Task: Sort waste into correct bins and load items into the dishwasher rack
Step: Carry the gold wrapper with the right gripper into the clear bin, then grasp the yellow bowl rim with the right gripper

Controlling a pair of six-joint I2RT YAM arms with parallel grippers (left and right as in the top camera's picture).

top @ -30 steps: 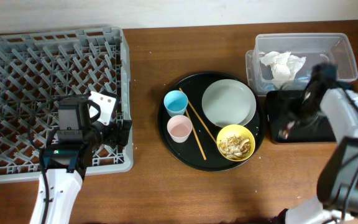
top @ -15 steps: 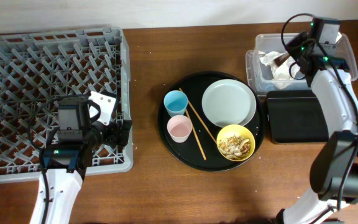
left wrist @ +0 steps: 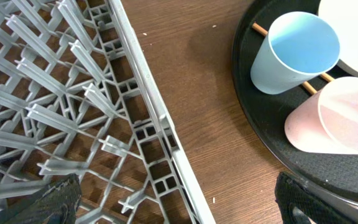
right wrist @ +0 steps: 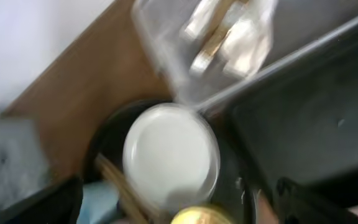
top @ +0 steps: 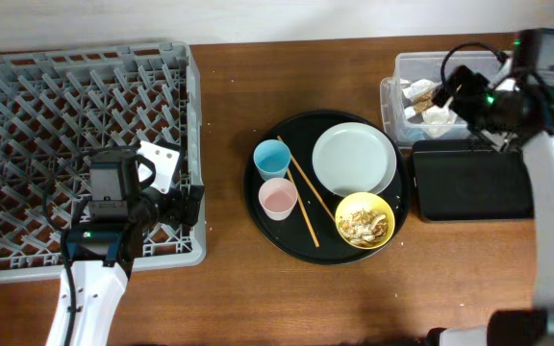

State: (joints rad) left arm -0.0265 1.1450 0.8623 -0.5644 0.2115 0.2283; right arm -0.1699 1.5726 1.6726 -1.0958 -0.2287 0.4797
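My right gripper (top: 458, 92) hangs open over the clear tub (top: 402, 63), nothing between its fingers. In the tub lie the white napkin (top: 437, 116) and a brown-gold wrapper (right wrist: 215, 38). The shallow black tray (top: 469, 183) sits just in front of the tub. A pale plate (top: 354, 159), a yellow bowl (top: 365, 219) of food scraps, a blue cup (top: 271, 157), a pink cup (top: 278, 198) and chopsticks (top: 306, 197) rest on the round black tray (top: 330, 248). My left gripper (left wrist: 179, 205) stands open and empty over the right edge of the grey rack (top: 75, 144).
Bare brown table lies between the rack and the round tray (left wrist: 191, 93). The blue cup (left wrist: 294, 53) and pink cup (left wrist: 340, 118) lie just right of my left gripper. The right wrist view is blurred, showing the plate (right wrist: 169, 155).
My right gripper rose from the shallow black tray to above the clear tub and opened, letting the wrapper go into the tub. The left arm has not moved.
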